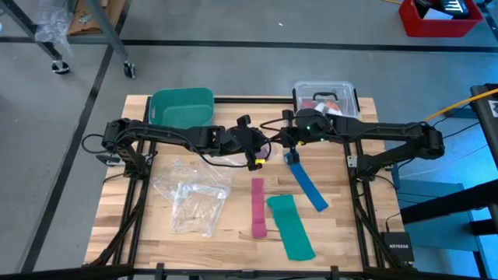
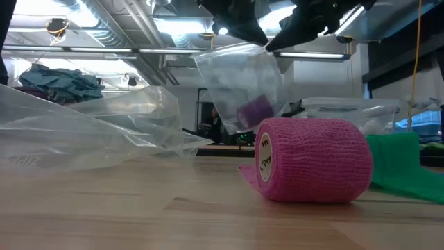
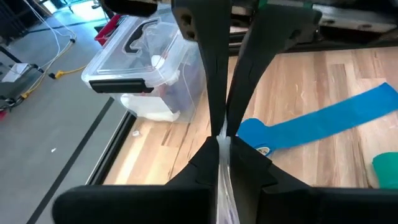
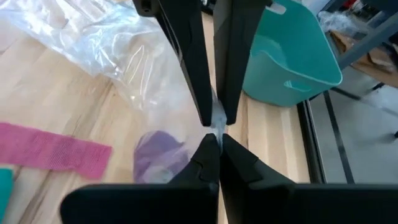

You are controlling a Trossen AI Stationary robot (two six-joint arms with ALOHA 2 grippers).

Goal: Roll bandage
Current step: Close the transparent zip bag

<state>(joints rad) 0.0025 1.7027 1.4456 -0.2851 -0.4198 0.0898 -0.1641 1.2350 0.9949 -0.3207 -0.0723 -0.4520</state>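
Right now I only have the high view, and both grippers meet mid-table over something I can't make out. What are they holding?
Observer: The low view shows a clear plastic bag hanging between them. It appears lifted off the table.
Operator: Anything inside it?
Observer: Yes, the purple bandage, a small stubby roll, lies low in the bag.
Operator: Do both grippers have a grip?
Observer: In the wrist views, the left gripper and the right gripper are each shut on the bag's film, tips facing each other.
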